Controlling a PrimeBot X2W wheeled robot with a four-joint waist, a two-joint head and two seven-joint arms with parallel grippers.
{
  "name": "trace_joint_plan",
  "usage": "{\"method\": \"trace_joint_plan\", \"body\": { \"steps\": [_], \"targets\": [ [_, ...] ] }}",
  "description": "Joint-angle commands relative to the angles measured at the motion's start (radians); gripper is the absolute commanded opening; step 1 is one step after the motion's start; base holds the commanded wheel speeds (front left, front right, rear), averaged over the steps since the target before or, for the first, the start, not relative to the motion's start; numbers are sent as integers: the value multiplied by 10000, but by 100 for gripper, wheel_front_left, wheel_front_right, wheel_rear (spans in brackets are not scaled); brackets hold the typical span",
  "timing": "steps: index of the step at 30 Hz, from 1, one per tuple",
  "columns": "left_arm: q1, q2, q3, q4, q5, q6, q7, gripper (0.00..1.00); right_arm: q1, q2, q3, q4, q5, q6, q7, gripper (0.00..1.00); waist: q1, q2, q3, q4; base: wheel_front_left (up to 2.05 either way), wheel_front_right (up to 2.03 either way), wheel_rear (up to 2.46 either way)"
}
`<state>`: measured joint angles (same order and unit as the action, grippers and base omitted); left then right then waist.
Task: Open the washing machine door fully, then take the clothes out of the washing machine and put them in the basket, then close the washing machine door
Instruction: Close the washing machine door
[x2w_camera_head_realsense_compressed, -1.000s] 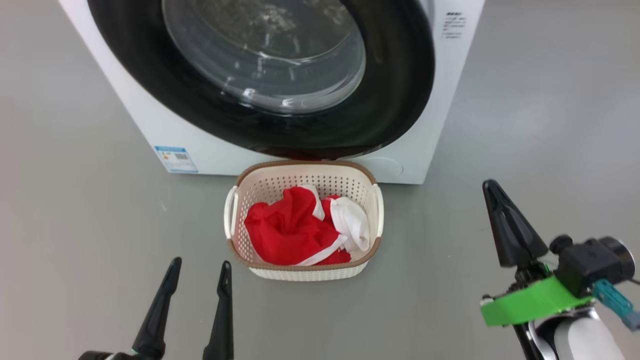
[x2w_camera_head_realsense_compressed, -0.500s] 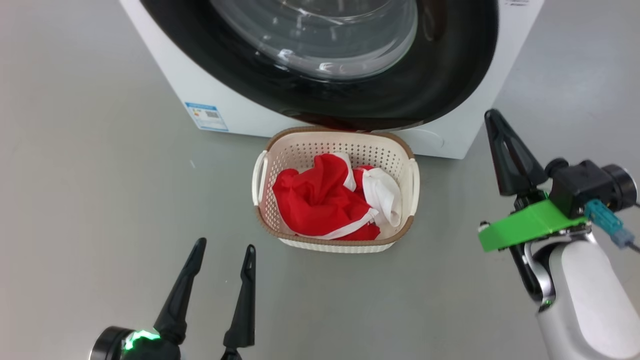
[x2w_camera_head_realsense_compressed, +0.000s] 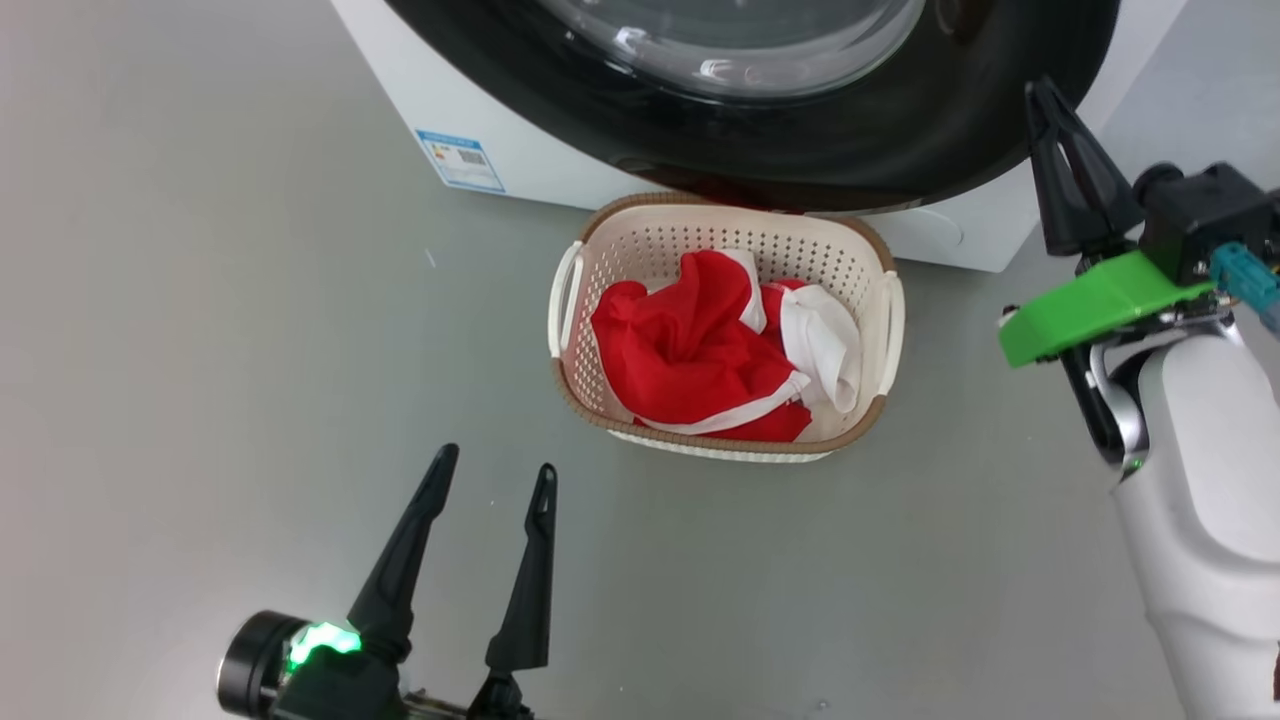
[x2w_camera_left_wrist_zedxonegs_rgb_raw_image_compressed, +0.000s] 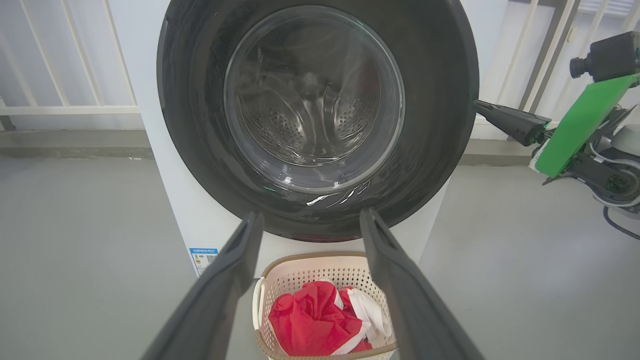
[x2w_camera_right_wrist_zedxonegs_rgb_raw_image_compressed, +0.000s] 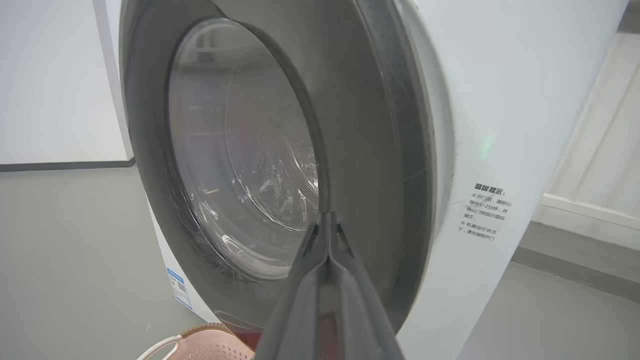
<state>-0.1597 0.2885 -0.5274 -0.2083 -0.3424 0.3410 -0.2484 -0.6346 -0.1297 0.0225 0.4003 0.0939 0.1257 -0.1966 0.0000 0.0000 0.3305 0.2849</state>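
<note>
On the grey floor (x2w_camera_head_realsense_compressed: 200, 400), just in front of the washing machine (x2w_camera_head_realsense_compressed: 530, 155), stands the basket (x2w_camera_head_realsense_compressed: 660, 240). Its far rim is tucked beneath the lowest part of the washing machine door (x2w_camera_left_wrist_zedxonegs_rgb_raw_image_compressed: 435, 125). The clothes (x2w_camera_head_realsense_compressed: 690, 350) lie bunched inside the basket, a red heap with a white piece towards the robot's right and a white band of trim along the near side.

The door lies back against the machine's front and looks shut, though I cannot tell whether it is latched. Through its bulging glass, in the left wrist view, the perforated steel drum shows with no red fabric visible in it. A small blue label sticker (x2w_camera_head_realsense_compressed: 460, 160) sits low on the machine's front, at the robot's left of the basket.

The left end effector (x2w_camera_head_realsense_compressed: 498, 460) hangs over the floor on the near side of the basket and to its left, apart from it. Its two dark fingers are spread wide and hold nothing, and a green light (x2w_camera_head_realsense_compressed: 320, 640) glows at its wrist.

The right end effector (x2w_camera_head_realsense_compressed: 1045, 95) is raised at the door's right edge. Its fingers are pressed together with nothing between them, and the tip is just beside the black rim; whether it touches, I cannot tell. A green bracket (x2w_camera_head_realsense_compressed: 1100, 300) sits behind those fingers on the pale forearm.
</note>
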Motion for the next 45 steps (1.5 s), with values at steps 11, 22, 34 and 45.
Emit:
{"method": "trace_joint_plan", "body": {
  "steps": [11, 22, 34, 45],
  "targets": [
    [-536, -130, 257, 29, 134, -288, -121, 100, -1892, -345, 383, 1422, -102, 50, -425, 0, 0, 0, 615, 327, 0, 0, 0],
    [-667, -303, 284, 129, 261, -524, -131, 100, -3169, -621, 138, 2578, -286, 50, -612, 0, 0, 0, 857, 475, 0, 0, 0],
    [-735, -410, 308, 170, 431, -762, -133, 100, -4095, -833, -3, 3466, -553, 50, -648, 0, 0, 0, 1055, 565, 0, 0, 0],
    [-802, -478, 323, 201, 511, -860, -133, 100, -4801, -806, -246, 4013, -1099, 50, -650, 0, 0, 0, 1246, 632, 0, 0, 0]
  ]
}}
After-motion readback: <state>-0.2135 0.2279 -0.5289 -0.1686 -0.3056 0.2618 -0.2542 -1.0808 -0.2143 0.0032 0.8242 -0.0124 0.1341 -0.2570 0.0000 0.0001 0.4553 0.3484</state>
